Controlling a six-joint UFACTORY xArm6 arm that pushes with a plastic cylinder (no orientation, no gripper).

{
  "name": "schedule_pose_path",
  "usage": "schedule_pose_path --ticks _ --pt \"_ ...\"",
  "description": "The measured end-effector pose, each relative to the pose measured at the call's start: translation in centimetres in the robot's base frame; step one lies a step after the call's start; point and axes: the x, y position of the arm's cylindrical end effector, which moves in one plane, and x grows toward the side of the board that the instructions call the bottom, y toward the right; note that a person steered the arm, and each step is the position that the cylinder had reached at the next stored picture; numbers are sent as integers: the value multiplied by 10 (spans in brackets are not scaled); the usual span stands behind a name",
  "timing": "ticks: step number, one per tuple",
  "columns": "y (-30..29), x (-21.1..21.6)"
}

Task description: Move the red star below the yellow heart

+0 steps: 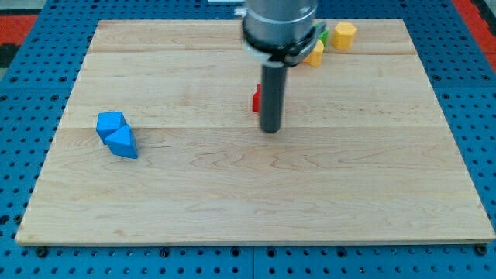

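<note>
Board: a pale wooden board [256, 194] fills most of the view; it lies on a blue perforated surface [31, 85].
Arm: a grey cylindrical mount [279, 23] enters from the view's top, centre; a straight dark rod [271, 93] hangs down from it.
My tip: the rod's lower end [270, 130] sits on the board a little above its middle; there is no gripper, no jaws, and it holds nothing.
Red block: a small red piece [255, 100] shows just left of the rod, touching or nearly touching it; most of it is hidden behind the rod, so its shape cannot be made out; it lies just above and left of my tip.
Yellow blocks: two near the view's top, right of the arm; one [344, 35] stands clear, the other [315, 53] is partly hidden by the mount; which is the heart I cannot tell.
Green block: a sliver [323, 36] shows between the yellow blocks.
Blue blocks: two [111, 123] [122, 142] touch each other at the view's left, well apart from my tip.
</note>
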Motion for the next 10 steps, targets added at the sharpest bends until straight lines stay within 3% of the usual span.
schedule_pose_path --ticks 1,3,6,10 --pt "-36 -21" --pt "40 -74" --pt "10 -84" --pt "37 -112"
